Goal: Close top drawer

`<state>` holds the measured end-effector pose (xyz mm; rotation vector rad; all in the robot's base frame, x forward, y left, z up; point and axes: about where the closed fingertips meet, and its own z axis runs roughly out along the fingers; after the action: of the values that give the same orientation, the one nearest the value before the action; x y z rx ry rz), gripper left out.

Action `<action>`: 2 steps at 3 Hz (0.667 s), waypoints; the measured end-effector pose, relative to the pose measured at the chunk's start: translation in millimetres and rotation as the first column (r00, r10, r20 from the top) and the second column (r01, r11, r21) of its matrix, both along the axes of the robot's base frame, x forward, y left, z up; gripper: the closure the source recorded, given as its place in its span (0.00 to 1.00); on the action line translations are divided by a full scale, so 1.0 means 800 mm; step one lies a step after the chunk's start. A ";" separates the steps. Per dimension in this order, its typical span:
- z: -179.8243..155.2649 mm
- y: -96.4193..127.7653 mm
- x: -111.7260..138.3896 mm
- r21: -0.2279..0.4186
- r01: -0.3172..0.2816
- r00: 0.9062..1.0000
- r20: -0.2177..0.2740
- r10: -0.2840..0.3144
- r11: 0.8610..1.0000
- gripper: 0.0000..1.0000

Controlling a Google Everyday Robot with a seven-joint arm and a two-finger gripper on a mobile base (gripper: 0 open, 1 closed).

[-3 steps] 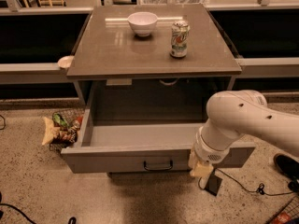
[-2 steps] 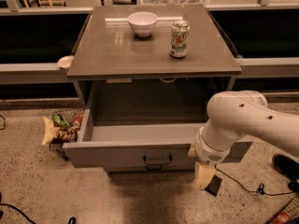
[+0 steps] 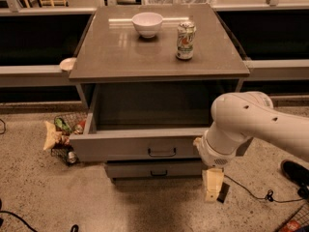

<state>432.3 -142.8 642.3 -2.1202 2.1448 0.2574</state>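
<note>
Hanging nose-down over the floor point(image 3: 145, 209), the gripper point(image 3: 213, 185) has an opening and hold that cannot be determined, with the top drawer point(image 3: 140, 148) partly pulled out just above and left of it, and the soda can point(image 3: 186, 40) and white bowl point(image 3: 147, 24) well above, on the cabinet top point(image 3: 120, 57).

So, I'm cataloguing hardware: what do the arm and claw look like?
The arm is a smooth, white, rounded shell with a few small dark dots and a bulbous joint at the wrist end. The claw is a pale cream, boxy piece, hanging below that joint, just past the front of the top drawer.
</note>
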 end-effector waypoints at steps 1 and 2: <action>-0.003 -0.004 0.023 -0.012 -0.040 0.999 0.019 0.040 0.999 0.18; -0.004 -0.017 0.064 -0.045 -0.040 0.997 0.068 0.043 0.998 0.42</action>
<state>483.8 -156.2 638.8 -2.1653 2.0883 0.1403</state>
